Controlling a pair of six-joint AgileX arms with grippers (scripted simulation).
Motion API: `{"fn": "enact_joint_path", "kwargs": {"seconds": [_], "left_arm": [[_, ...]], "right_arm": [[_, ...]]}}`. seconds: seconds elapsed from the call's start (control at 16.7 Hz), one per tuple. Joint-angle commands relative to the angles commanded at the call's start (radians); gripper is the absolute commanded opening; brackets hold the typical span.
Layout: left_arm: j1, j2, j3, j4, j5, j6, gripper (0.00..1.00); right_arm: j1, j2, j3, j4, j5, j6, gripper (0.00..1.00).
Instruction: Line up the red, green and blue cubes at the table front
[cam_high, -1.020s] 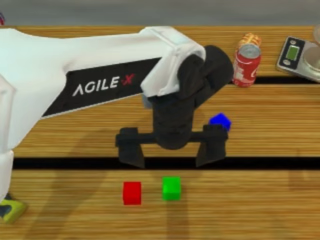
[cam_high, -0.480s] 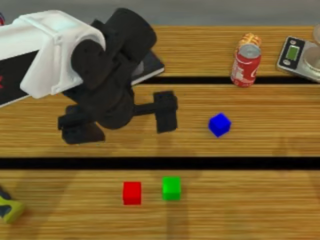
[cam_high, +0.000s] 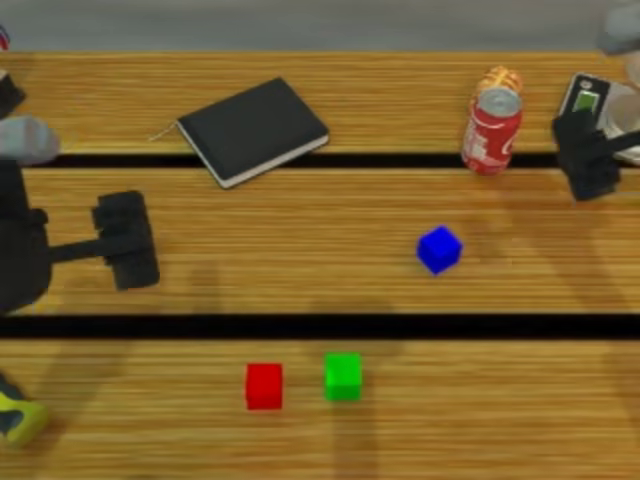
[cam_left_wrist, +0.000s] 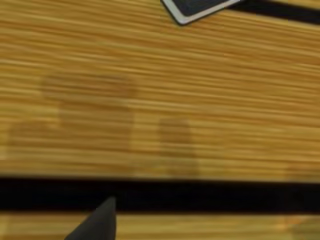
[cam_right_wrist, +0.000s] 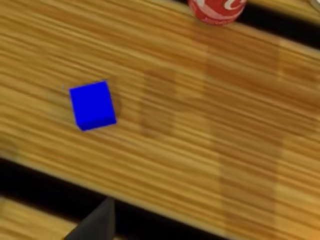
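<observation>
Top view: a slatted wooden table (cam_high: 400, 100) seen from above. The red cube (cam_high: 264, 386) and the green cube (cam_high: 343, 376) sit just beside each other on the front plank, a little left of its middle, not touching. The blue cube (cam_high: 439, 249) lies alone on the middle plank, right of centre and turned at a slant to the planks. A red soda can (cam_high: 492, 128) stands near the back right, with a small scale (cam_high: 588, 100) at the back right corner and a black notebook (cam_high: 254, 130) at the back, left of centre. The left gripper (cam_high: 75, 250) hangs at the left edge, fingers spread, holding nothing. The right gripper (cam_high: 590, 160) shows at the right edge near the scale; whether its fingers are apart cannot be told.

Left wrist view: bare planks, a dark gap, and a corner of the notebook (cam_left_wrist: 197, 7).

Right wrist view: the blue cube (cam_right_wrist: 92, 105) on the wood, the can's base (cam_right_wrist: 217, 9) beyond it.

The blue cube looks rigid, light and smooth-faced; pinching two opposite flat sides, with the fingers turned to match its slant, seems safest.
</observation>
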Motion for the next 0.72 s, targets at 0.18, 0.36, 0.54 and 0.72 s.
{"fn": "enact_joint_path", "kwargs": {"seconds": [0.18,0.36,0.54,0.72], "left_arm": [[0.114,-0.283,-0.217,0.151,0.003,0.121,1.0],[0.218,-0.548,-0.413,0.292,0.008,0.235,1.0],[0.299,-0.758,-0.565,0.402,0.013,0.327,1.0],[0.354,-0.892,-0.662,0.474,0.019,0.386,1.0]], "right_arm": [[0.058,0.314,0.255,-0.168,-0.001,-0.015,1.0],[0.108,0.575,0.485,-0.307,-0.002,-0.028,1.0],[0.148,0.787,0.68,-0.412,-0.001,-0.039,1.0],[0.175,0.918,0.809,-0.478,0.002,-0.047,1.0]]}}
